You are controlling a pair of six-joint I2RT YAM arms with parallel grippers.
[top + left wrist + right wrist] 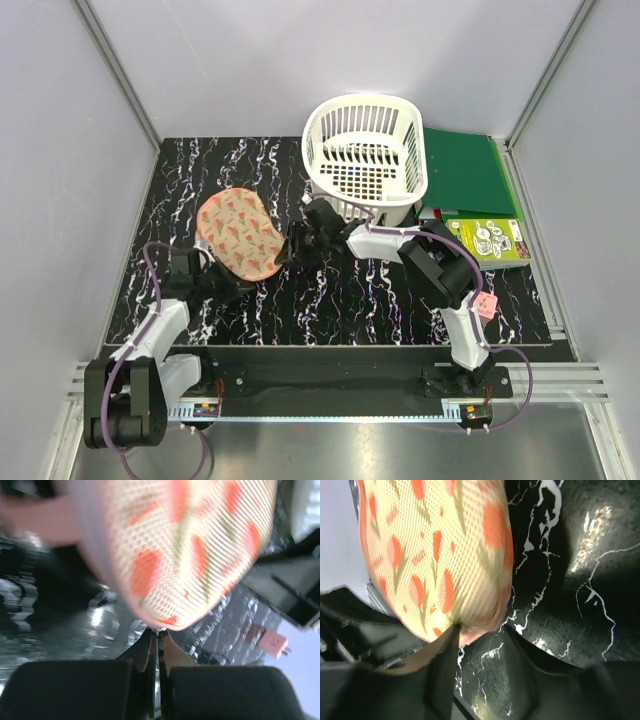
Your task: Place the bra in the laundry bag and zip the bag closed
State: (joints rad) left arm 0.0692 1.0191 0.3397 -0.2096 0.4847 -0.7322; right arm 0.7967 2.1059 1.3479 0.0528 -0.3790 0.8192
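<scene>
The laundry bag [240,234], a peach oval pouch with tulip print, lies bulging on the black marbled table, left of centre. The bra is not visible anywhere. My left gripper [220,281] sits at the bag's near-left end. In the left wrist view it [157,633] is shut, pinching a small pale piece at the edge of the bag [190,545]. My right gripper [291,248] is at the bag's right end. In the right wrist view it [481,632] is open around the pink trim of the bag [435,555]. Its left finger [447,645] touches the fabric.
A white slotted basket [365,152] stands at the back centre, just behind the right gripper. A green folder [466,172] and a printed book [490,241] lie at the right. A pink object lies on the table beside the right arm.
</scene>
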